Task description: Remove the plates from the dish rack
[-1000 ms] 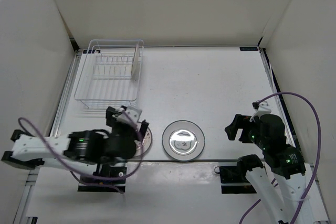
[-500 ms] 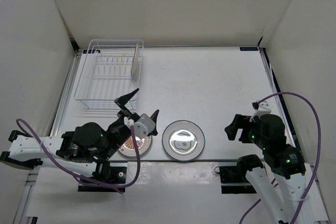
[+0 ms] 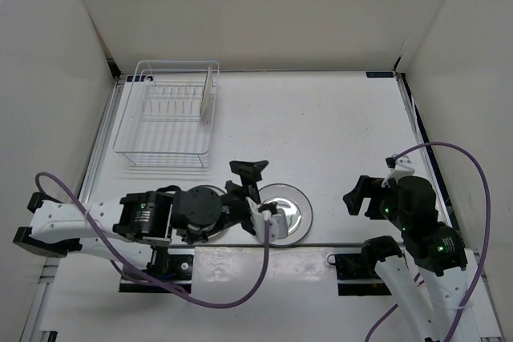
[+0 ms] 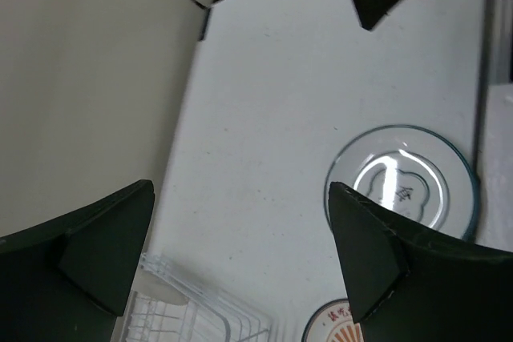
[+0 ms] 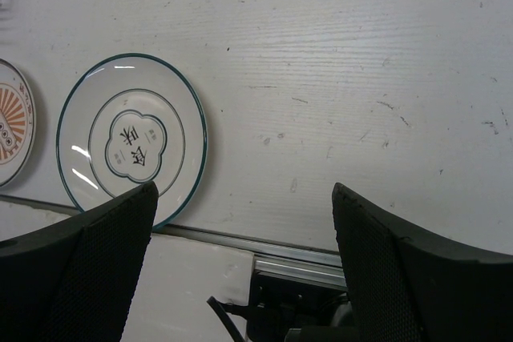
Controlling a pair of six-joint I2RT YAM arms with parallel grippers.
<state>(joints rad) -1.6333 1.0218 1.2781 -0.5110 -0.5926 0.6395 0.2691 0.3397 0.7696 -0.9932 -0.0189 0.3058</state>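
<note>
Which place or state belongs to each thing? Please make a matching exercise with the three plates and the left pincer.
1 teal-rimmed plate
2 sunburst plate
3 whitish plate
4 left pincer

a upright in the dish rack
b open, empty
c flat, under the left arm
d flat on the table, beside the sunburst plate

Pairs: 1-d, 2-c, 3-a, 4-b.

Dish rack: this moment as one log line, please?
dish rack: holds upright plate | table: teal-rimmed plate, sunburst plate | left claw: open, empty | right claw: open, empty
</note>
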